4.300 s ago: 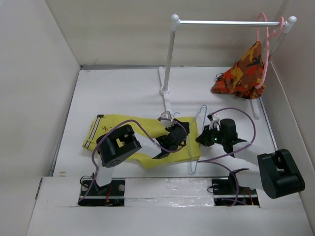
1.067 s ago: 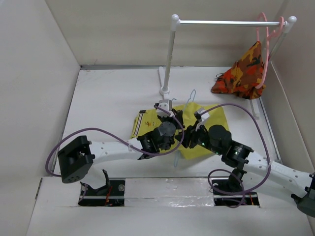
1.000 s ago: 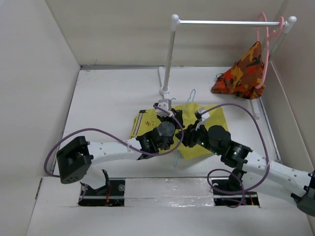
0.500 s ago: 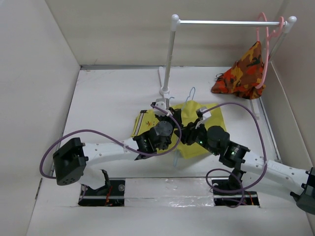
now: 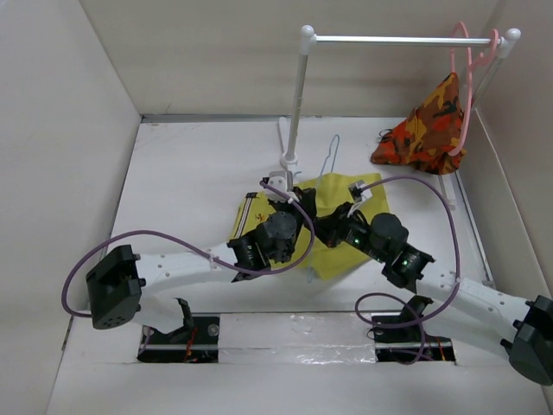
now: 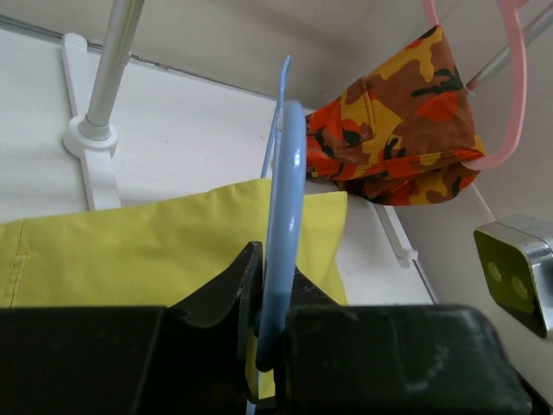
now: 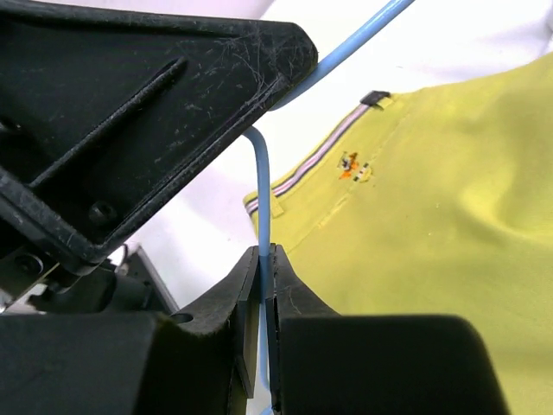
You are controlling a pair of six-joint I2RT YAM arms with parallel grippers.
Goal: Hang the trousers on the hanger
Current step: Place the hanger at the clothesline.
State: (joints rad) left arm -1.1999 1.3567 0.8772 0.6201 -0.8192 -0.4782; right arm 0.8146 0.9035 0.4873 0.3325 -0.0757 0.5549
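Two grips for you: the left end effector (image 6: 270,294) and right end effector (image 7: 266,264) each pinch the hanger (image 6: 284,173) wire tight, holding it above the tabletop with the trousers (image 7: 432,225) draped over its bar.

no readable text, small logo (image 7: 356,164) on trousers (image 7: 449,225) illegible
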